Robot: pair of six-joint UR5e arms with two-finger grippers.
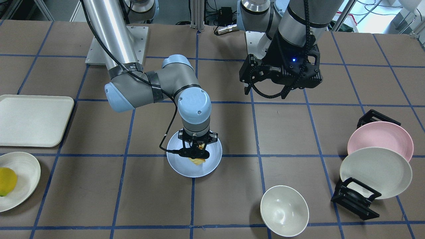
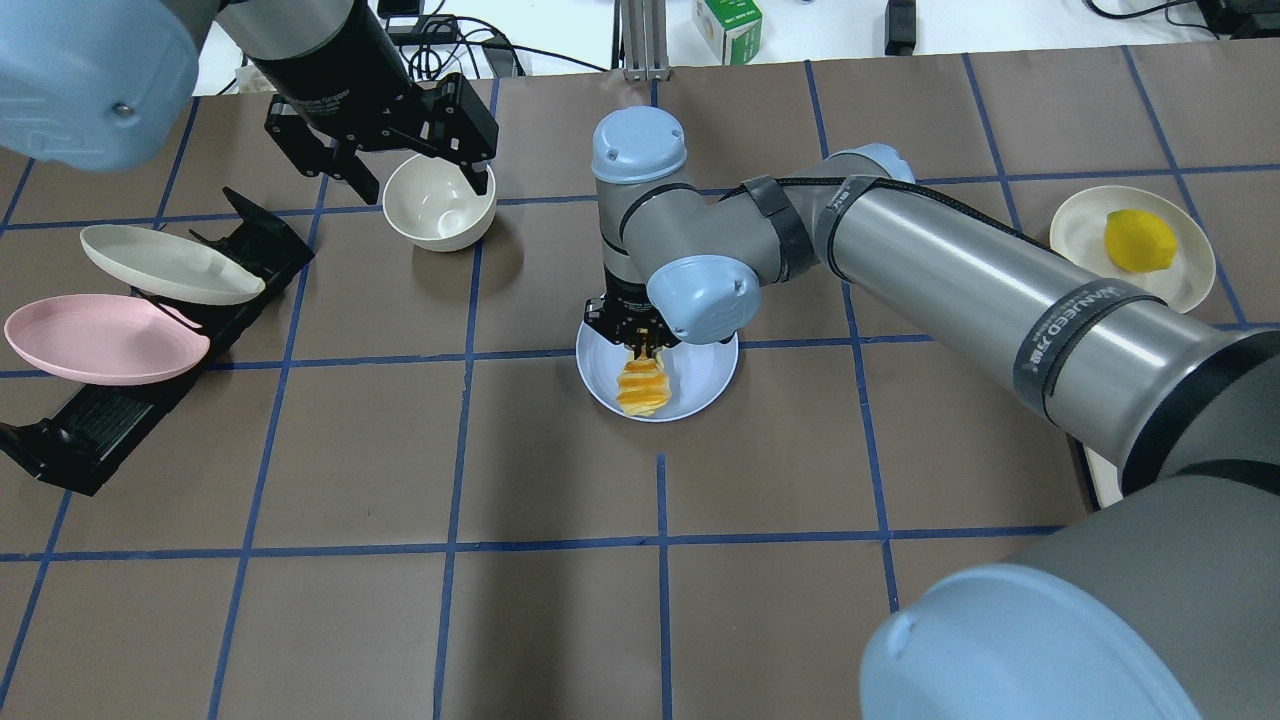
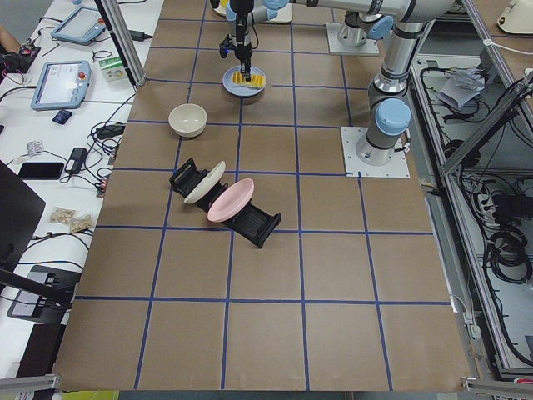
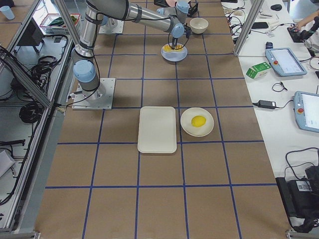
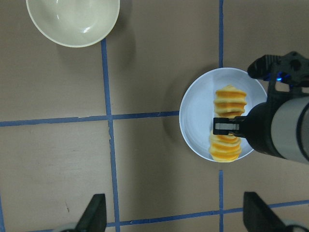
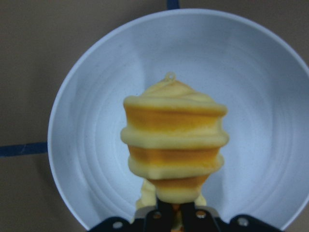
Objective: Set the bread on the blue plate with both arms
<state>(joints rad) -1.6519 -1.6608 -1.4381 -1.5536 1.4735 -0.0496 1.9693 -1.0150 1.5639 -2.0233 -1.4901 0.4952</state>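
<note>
One loaf, the bread (image 2: 643, 388), lies lengthwise over the blue plate (image 2: 700, 385), one end reaching toward the rim on my side. I cannot tell whether its underside rests fully on the plate. My right tool (image 2: 638, 345) is clenched on it: the fingers (image 6: 161, 215) stand close together with yellow crumb pinched between them, and the loaf's ridged far half sticks out past them in the right wrist view.

My right arm reaches in long and low from the desk's right side, the forearm nearly level. The wrist then turns so that the tool points straight down onto the plate, which sits near the middle of the desk (image 2: 560, 480).

My left tool (image 2: 425, 185) hangs raised, well apart from the plate, pointing down with its jaws spread wide and nothing between them. In the overhead view it sits over the cream bowl (image 2: 415, 225).

Farther left, a black rack (image 2: 100, 430) props up a pink plate (image 2: 95, 340) and a cream plate (image 2: 165, 265). Far right, a yellow fruit (image 2: 1138, 240) lies on another cream dish (image 2: 1190, 275).
</note>
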